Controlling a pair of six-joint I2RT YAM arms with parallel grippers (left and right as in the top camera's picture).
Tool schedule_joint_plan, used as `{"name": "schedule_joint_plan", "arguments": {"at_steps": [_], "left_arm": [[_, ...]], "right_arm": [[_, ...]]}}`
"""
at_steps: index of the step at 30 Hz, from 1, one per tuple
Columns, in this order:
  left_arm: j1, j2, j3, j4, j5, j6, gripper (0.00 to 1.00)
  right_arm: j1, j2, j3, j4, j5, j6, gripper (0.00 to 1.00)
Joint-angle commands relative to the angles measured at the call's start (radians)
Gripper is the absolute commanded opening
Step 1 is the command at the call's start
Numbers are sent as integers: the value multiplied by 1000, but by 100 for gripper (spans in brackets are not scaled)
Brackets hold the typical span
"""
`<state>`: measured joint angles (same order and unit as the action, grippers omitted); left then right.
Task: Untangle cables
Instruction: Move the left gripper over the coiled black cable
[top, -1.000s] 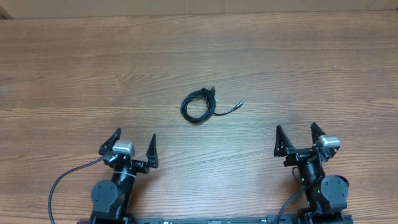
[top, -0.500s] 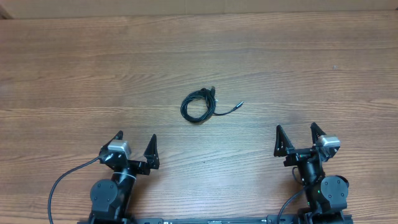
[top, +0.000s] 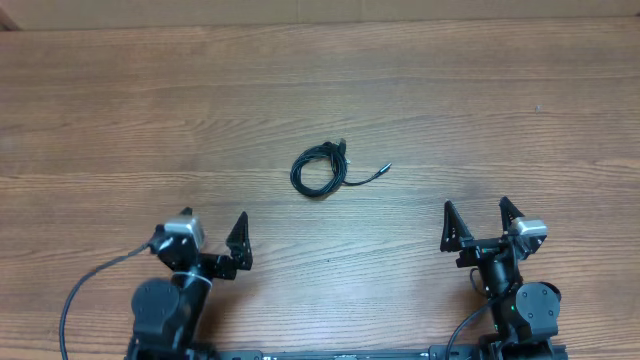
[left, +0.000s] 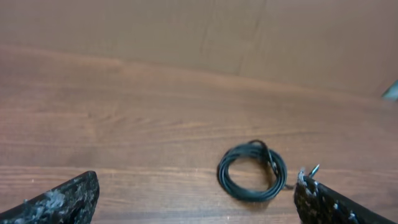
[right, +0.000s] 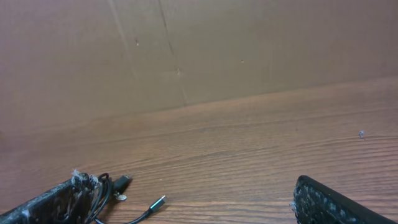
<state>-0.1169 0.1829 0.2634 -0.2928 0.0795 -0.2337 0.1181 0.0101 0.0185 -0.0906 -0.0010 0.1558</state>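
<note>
- The left claw (top: 208, 232) has swung a little toward its own left since a moment ago. The right claw (top: 476, 212) and the cables (top: 320, 170) have not moved.
- The left claw is wide open and holds nothing. From above, one of its fingers is mostly hidden under the grey camera block (top: 180, 232). Only the other finger (top: 239, 232) shows well.
- In the left wrist view the picture is a bit blurry and both fingers are cut off at the bottom edge.
- The right claw is wide open too, with nothing in it.
- The cables lie in a small round bundle on the wooden table (top: 120, 120), out in front of both claws and well apart from them.
- One silver plug tip (top: 385, 168) sticks out on the bundle's right side.
- In the right wrist view a finger (right: 56, 202) hides most of the bundle, so only its edge and two plug ends show.
- How the cords cross inside the bundle is too small to tell.
- A brown cardboard wall (right: 217, 50) stands behind the table.
</note>
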Motion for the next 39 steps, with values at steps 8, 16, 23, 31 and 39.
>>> {"name": "schedule_joint_plan", "arguments": {"at_steps": [8, 16, 23, 31, 39], "left_arm": [[5, 386, 259, -103, 40, -5, 100], [5, 635, 478, -306, 148, -2, 99], [5, 743, 499, -369, 149, -2, 100], [5, 859, 499, -429, 159, -7, 99], [6, 894, 499, -436, 158, -7, 99]], "right_arm": [[-3, -7, -11, 6, -4, -8, 100], [-3, -7, -11, 6, -4, -8, 100], [-3, -7, -11, 6, -4, -8, 100], [-3, -7, -11, 6, -4, -8, 100], [-3, -7, -11, 6, -4, -8, 100]]}}
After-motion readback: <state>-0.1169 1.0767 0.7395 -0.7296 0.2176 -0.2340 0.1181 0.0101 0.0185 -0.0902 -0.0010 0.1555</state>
